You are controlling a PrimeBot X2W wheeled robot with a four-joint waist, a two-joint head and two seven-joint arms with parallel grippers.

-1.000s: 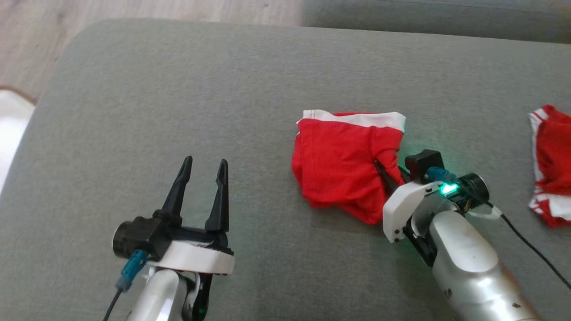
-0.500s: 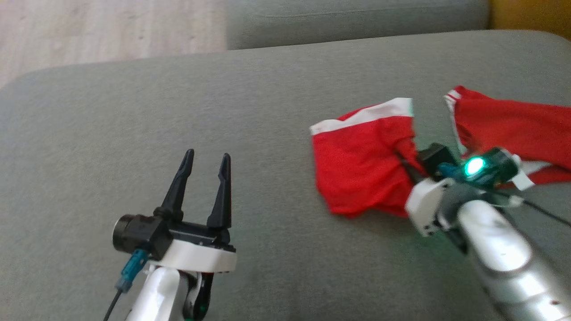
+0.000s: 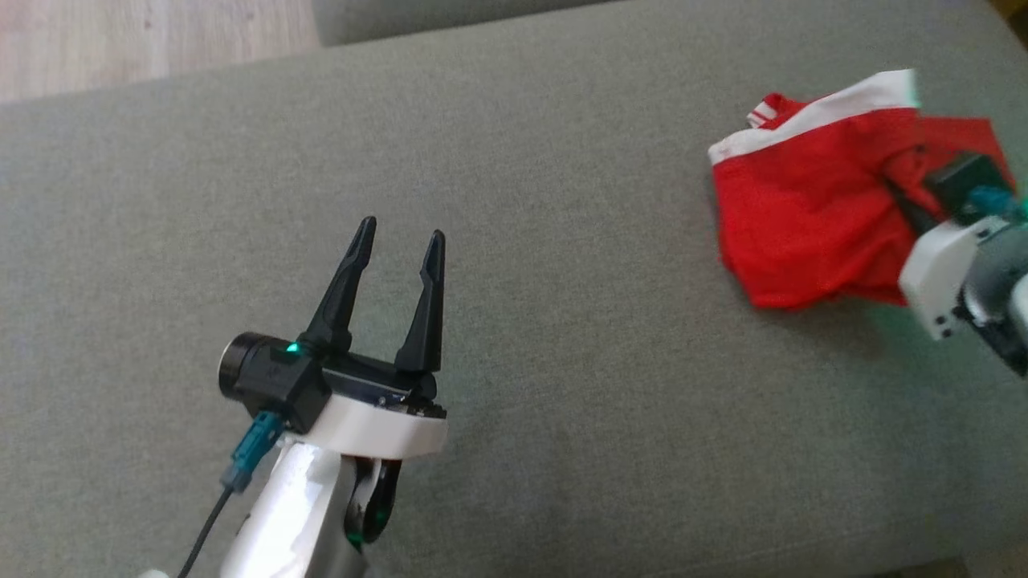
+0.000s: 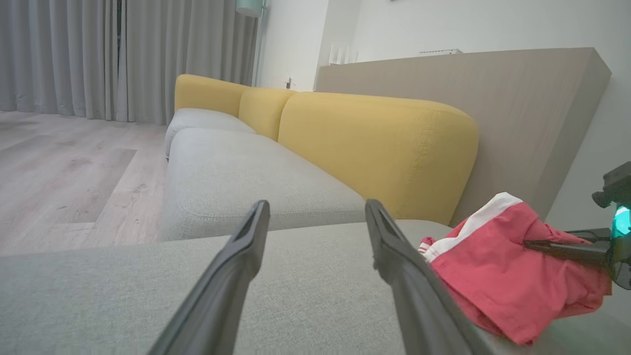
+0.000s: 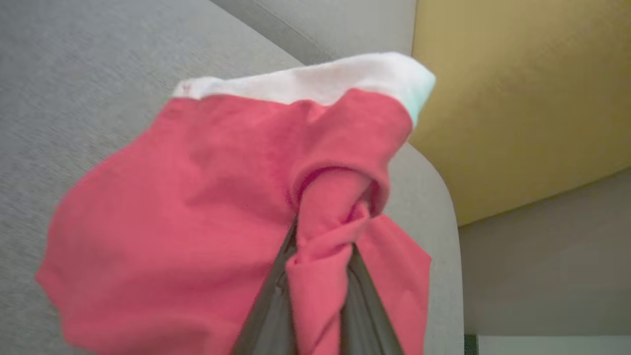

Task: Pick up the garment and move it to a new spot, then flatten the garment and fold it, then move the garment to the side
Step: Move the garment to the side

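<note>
Currently held: garment [image 3: 803, 217], red with a white band, a twisted fold of it pinched between my right jaws.
Right jaws: closed tight on that fold; the cloth spreads ahead of their tips, white band farthest out.
Left jaws: spread wide, nothing between them, over the grey sofa cushion [image 3: 562, 241].
Garment from left jaws: well off to their right.
Backrest [image 4: 374, 143]: yellow, beyond both sets of tips.
Contact: I cannot tell whether the cloth's lower edge clears the cushion.
</note>
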